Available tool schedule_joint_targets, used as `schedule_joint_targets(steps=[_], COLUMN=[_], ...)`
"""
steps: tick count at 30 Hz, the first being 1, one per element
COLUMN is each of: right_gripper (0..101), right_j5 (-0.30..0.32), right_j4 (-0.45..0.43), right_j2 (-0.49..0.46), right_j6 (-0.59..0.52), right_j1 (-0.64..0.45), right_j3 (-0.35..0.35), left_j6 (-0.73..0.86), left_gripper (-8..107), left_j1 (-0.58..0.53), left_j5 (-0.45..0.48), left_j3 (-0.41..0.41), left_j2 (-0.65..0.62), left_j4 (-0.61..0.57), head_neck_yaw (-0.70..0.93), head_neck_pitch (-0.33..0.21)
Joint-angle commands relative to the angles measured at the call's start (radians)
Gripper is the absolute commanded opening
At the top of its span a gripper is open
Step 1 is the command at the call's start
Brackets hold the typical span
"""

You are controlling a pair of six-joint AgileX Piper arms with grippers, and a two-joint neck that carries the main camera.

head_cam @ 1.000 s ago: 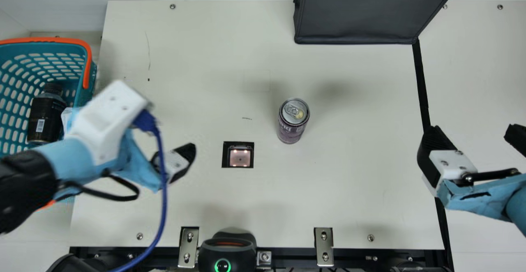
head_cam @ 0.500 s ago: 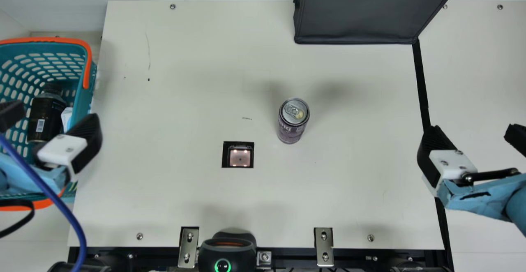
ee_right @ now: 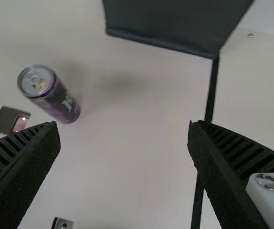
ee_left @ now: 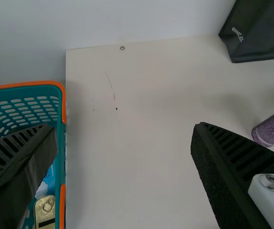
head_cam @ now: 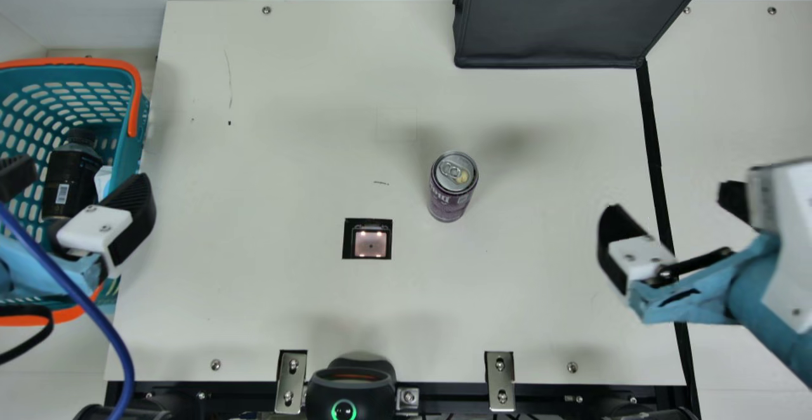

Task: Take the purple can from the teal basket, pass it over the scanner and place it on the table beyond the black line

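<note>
The purple can [head_cam: 451, 186] stands upright on the table, right of and behind the scanner window [head_cam: 370, 240], left of the black line [head_cam: 651, 134]. My left gripper [head_cam: 79, 185] is open over the teal basket [head_cam: 130, 153]; in the left wrist view my left gripper [ee_left: 125, 138] has its fingers wide apart, with nothing between them. My right gripper [head_cam: 675, 207] is open near the black line, to the can's right. In the right wrist view the can [ee_right: 51, 95] stands beyond one finger of my right gripper [ee_right: 123, 133], outside the gap.
A dark bag [head_cam: 552, 20] stands at the back, right of centre. In the basket lie a dark bottle [head_cam: 71, 176] and a pale item [head_cam: 103, 182]. A black device [head_cam: 351, 385] and metal brackets [head_cam: 500, 382] are at the front edge. A blue cable [head_cam: 82, 306] hangs by my left arm.
My left gripper has moved left from the table to over the basket and then nearly stopped. My right gripper has moved left, toward the can. The can has stayed in place.
</note>
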Motion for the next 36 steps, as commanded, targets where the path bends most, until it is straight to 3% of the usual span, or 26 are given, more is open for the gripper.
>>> schedule_joint_targets(steps=[1,8,14,27,36], right_gripper=[95,95,95,95,95], right_j5=[-0.001,-0.001,-0.019,-0.086,-0.111], right_j4=[0.014,0.055,0.053,-0.039,-0.134], right_j2=[0.019,0.111,0.219,0.449,0.535], right_j6=[-0.029,-0.059,-0.007,0.252,0.460], right_j1=[0.032,0.095,0.180,0.391,0.485], right_j3=[0.004,-0.020,-0.066,-0.137,-0.131], left_j6=[0.000,0.000,0.000,0.000,0.000], left_gripper=[90,90,90,90,90], left_j1=[0.000,0.000,0.000,0.000,0.000], left_j5=[0.000,0.000,0.000,0.000,0.000], left_j3=[0.000,0.000,0.000,0.000,0.000], left_j2=[0.000,0.000,0.000,0.000,0.000], left_j4=[0.000,0.000,0.000,0.000,0.000], head_neck_yaw=[0.002,0.002,0.002,0.002,0.002], head_neck_pitch=[-0.029,-0.029,-0.029,-0.029,-0.029])
